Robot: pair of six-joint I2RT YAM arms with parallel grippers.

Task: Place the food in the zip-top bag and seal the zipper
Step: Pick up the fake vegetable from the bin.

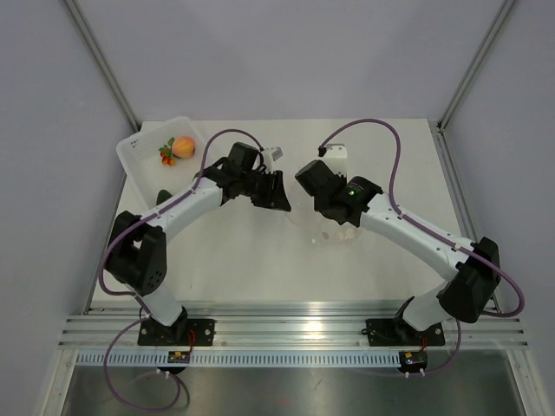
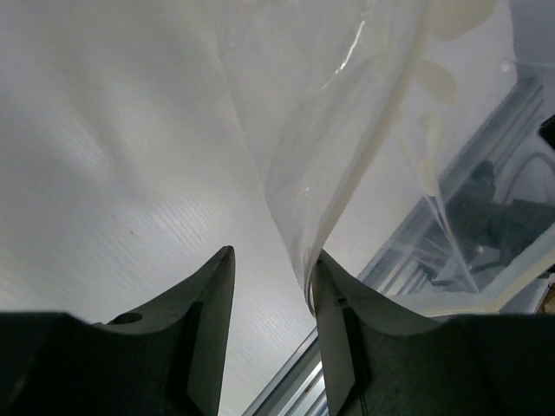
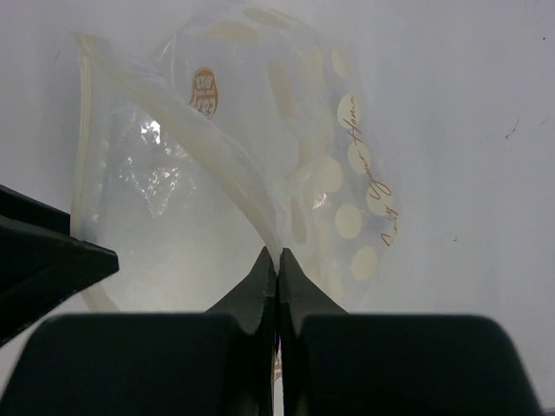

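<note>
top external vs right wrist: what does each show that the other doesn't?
Top external only: the tray holding the peach and the red-and-green piece, at the far left corner of the table. Right wrist only: the zip-top bag close up, with its dot print and gold script, its edge pinched in the shut right gripper. Both: the bag and the white table.

Robot lab test cell. Closed in by plain grey panels on aluminium posts. Floored with a flat white table. Fitted with a left arm and a right arm, both bolted to a slotted rail at the near edge, trailing purple cables.
</note>
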